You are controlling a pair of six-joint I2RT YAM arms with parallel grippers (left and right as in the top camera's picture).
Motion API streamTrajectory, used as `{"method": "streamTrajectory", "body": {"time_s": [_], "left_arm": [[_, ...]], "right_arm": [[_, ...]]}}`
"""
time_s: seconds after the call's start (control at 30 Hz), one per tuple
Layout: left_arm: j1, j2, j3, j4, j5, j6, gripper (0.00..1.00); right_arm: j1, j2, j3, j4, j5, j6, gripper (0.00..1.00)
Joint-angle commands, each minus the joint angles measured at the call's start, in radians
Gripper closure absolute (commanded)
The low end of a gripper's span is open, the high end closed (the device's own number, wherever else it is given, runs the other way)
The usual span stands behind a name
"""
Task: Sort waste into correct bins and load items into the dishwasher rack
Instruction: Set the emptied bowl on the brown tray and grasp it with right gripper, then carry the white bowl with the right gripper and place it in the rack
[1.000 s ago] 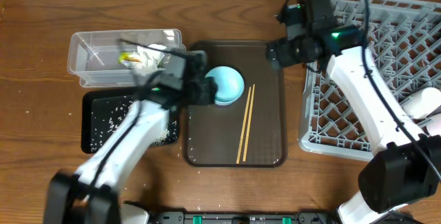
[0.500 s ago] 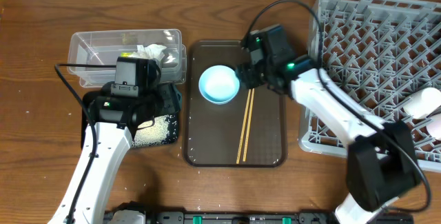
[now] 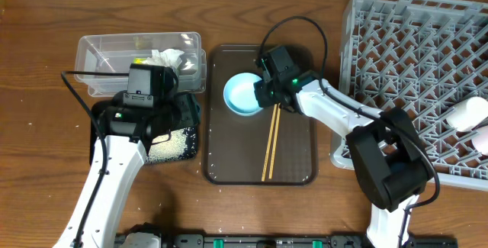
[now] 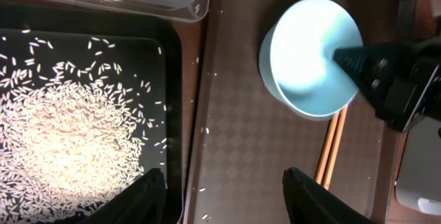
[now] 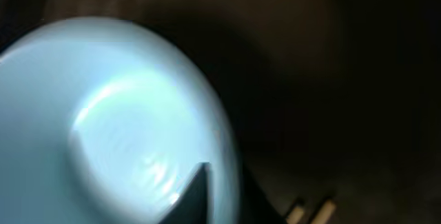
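Here, at centre frame, our right gripper (image 3: 264,95) straddles the blue bowl (image 3: 240,95) at its rim; it is closing on it. Our left gripper (image 4: 224,186) hangs spread by the black tray (image 4: 175,114).

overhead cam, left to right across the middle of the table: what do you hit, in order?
black tray → blue bowl → chopsticks → dishwasher rack. Left out: brown tray, since it spans both bowl and chopsticks.

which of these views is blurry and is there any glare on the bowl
Right wrist view: blurred and dark, with a soft highlight on the blue bowl. Left wrist view: sharp, rice grains crisp on the black tray. Overhead view: sharp, evenly lit.
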State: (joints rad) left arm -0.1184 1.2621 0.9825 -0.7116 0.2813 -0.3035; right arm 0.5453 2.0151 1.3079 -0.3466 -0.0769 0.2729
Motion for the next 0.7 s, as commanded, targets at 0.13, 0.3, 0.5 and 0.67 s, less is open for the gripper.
{"method": "streamTrajectory", "body": {"time_s": [0.13,0.3,0.5,0.67], "left_arm": [[0.004,-0.008,0.006,-0.005,-0.006,0.002,0.42],[0.004,-0.008,0.006,-0.006,-0.006,0.002,0.42],[0.004,-0.008,0.006,-0.004,-0.006,0.002,0.42],[0.004,-0.008,0.006,-0.001,-0.006,0.002,0.42]], "right_arm": [[-0.078,-0.099,0.031,-0.013,0.07,-0.029,0.99],[-0.185,-0.29,0.042,-0.004,0.188,-0.165,0.99],[-0.342,-0.468,0.042,0.061,0.493,-0.533,0.99],[-0.467,-0.457,0.041,0.173,0.755,-0.869,0.99]]}}
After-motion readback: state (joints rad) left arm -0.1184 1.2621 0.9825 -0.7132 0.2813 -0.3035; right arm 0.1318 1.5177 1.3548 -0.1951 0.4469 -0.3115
